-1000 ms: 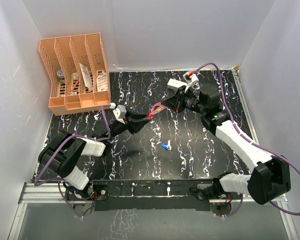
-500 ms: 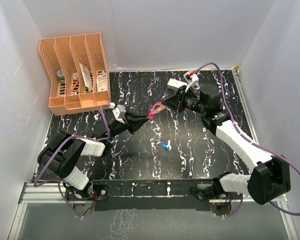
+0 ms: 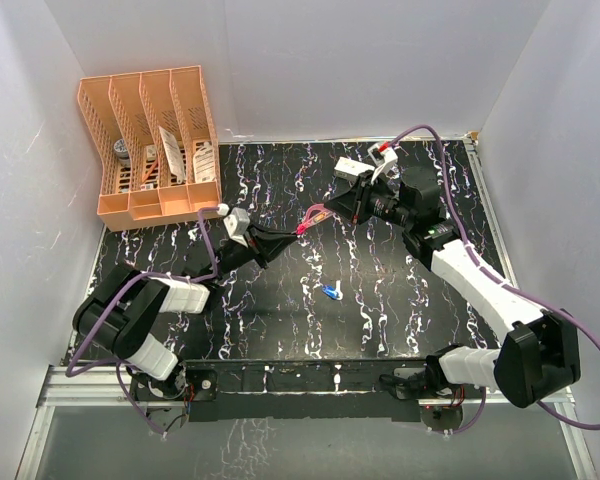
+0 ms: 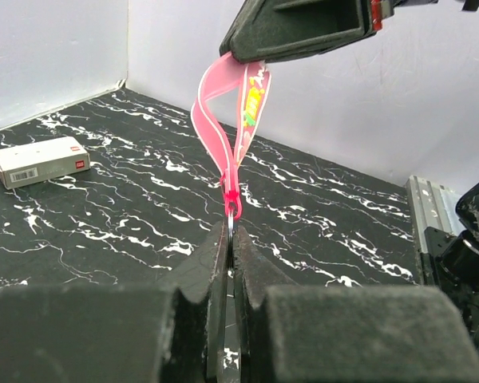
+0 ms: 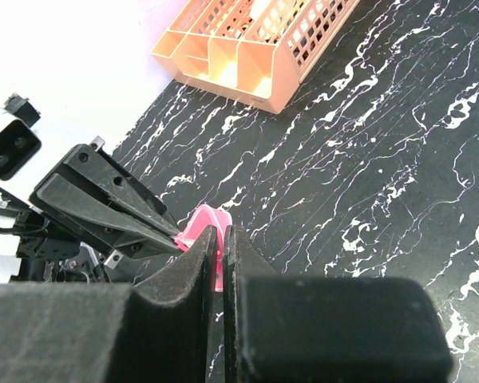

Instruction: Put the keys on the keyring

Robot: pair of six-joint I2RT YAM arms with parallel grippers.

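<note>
My right gripper (image 3: 326,212) is shut on the top of a pink strap (image 4: 223,120), which hangs as a loop above the table. A red clip (image 4: 233,195) at the strap's bottom carries the thin metal keyring (image 4: 231,217). My left gripper (image 4: 230,233) is shut on that ring from below. In the top view, the left gripper (image 3: 294,232) and the strap (image 3: 310,221) meet at mid table. In the right wrist view, the strap (image 5: 201,222) shows pinched at my right gripper (image 5: 219,235). One of the keys, with a blue head (image 3: 331,292), lies flat on the table nearer the bases.
A white rectangular box (image 3: 350,168) lies at the back behind the right gripper, also the box (image 4: 40,160) in the left wrist view. An orange slotted organizer (image 3: 150,145) stands at the back left. White walls close in the black marbled table (image 3: 400,300).
My left gripper's jaws have closed onto the keyring under the strap. The right arm, the strap and the blue key stay where they were.
</note>
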